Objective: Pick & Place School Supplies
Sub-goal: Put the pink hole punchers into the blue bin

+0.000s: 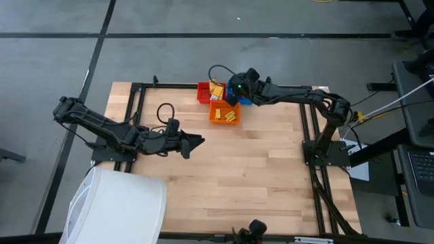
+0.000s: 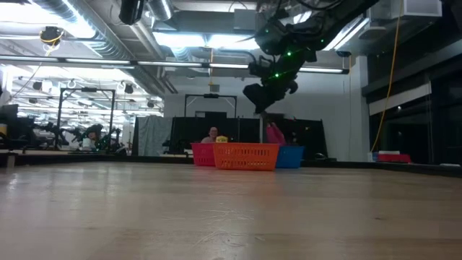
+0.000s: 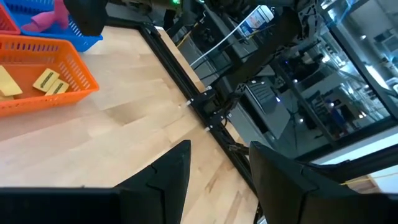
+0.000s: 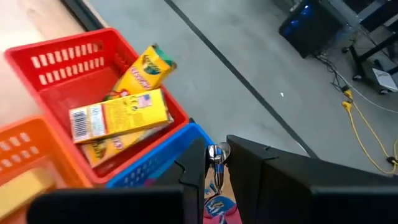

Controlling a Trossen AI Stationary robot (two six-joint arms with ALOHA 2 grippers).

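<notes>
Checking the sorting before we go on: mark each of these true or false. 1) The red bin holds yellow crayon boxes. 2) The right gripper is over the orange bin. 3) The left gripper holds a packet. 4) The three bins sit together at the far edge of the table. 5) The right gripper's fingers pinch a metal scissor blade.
1) True: yellow crayon boxes lie in the red bin.
2) False: the right gripper hangs over the blue bin, beside the orange bin.
3) False: the left gripper is open and empty, over bare table.
4) True.
5) True: the scissors sit between its fingers, pink handles below.
</notes>
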